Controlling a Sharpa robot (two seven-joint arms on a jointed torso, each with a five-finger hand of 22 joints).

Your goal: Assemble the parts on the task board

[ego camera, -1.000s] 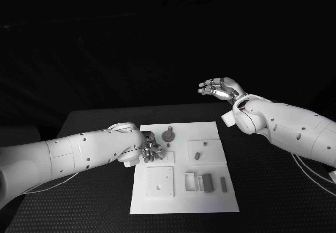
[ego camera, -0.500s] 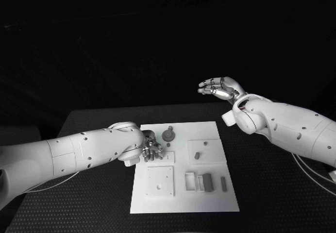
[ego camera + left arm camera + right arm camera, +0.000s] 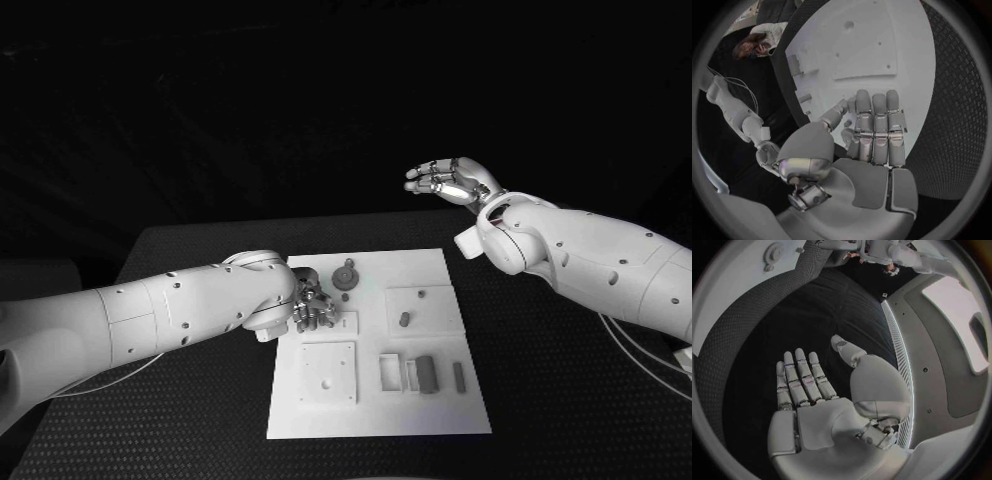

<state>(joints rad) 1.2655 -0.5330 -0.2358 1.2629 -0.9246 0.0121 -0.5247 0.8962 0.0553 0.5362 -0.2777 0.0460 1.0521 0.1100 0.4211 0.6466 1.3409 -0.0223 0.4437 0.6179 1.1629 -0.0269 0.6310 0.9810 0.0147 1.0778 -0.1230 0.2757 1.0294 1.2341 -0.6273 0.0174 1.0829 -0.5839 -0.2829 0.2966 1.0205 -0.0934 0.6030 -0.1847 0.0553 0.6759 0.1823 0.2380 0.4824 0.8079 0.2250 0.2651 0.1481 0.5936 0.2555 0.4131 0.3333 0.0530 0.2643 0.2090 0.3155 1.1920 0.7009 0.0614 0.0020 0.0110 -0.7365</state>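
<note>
Overhead, left hand (image 3: 315, 312) hides its fingers; wrist view shows fingers (image 3: 879, 131) bent.

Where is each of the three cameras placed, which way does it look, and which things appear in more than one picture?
Head view: on the robot's head, looking down at the black table and the white rectangular task board; both white arms enter from the sides.
Left wrist view: behind the silver left hand, facing the board; palm and bent fingers show.
Right wrist view: behind the silver right hand, raised off the table; open palm shows.
Shared: the board appears in all three; both hands also appear from the head.
</note>
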